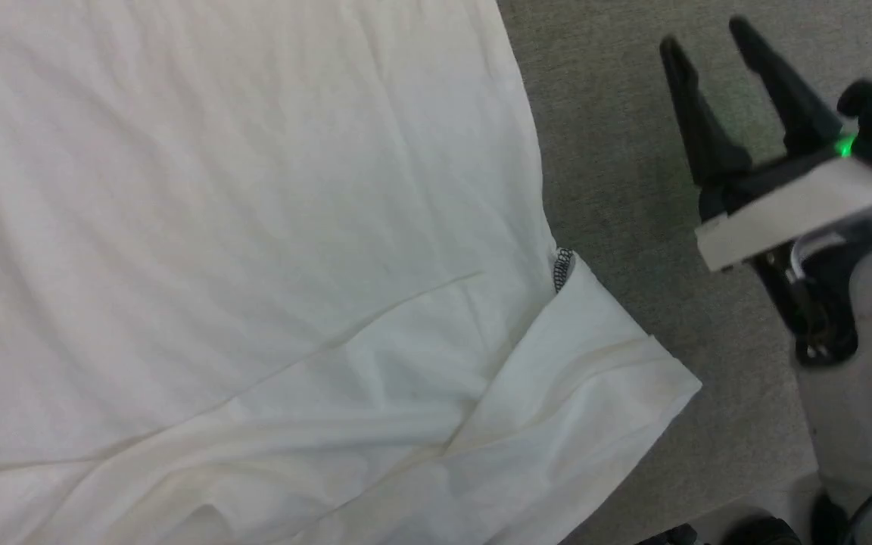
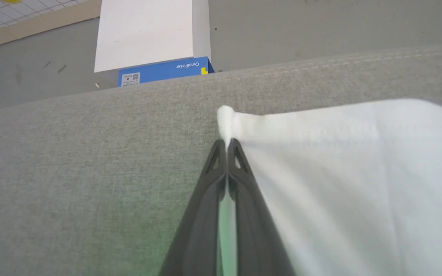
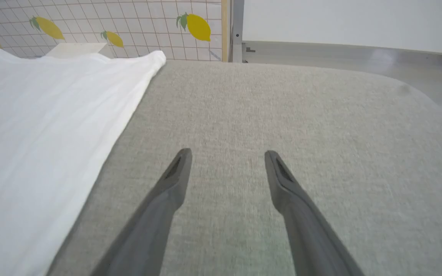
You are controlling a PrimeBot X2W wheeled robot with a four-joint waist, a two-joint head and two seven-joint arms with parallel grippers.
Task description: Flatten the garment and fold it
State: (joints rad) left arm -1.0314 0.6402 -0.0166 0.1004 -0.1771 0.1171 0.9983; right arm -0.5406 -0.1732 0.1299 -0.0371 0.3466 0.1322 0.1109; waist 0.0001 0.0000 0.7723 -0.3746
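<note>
Clearly the left pincer [image 2: 226, 143] pinches a hemmed corner of the shirt [image 2: 359, 172], spread over the grey padded surface [image 2: 90, 172]; the right pincer [image 3: 227, 153] hangs wide beside it. Thin, limp cloth, probably light: grip hems, corners.

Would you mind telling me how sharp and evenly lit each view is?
Head view: soft throughout, the garment nearly washed out, a green light glowing behind the right gripper. Left wrist view: sharp weave on the grey surface, a green cast around the left gripper. Right wrist view: the fingers blur toward the bottom edge; pale haze at upper right.
</note>
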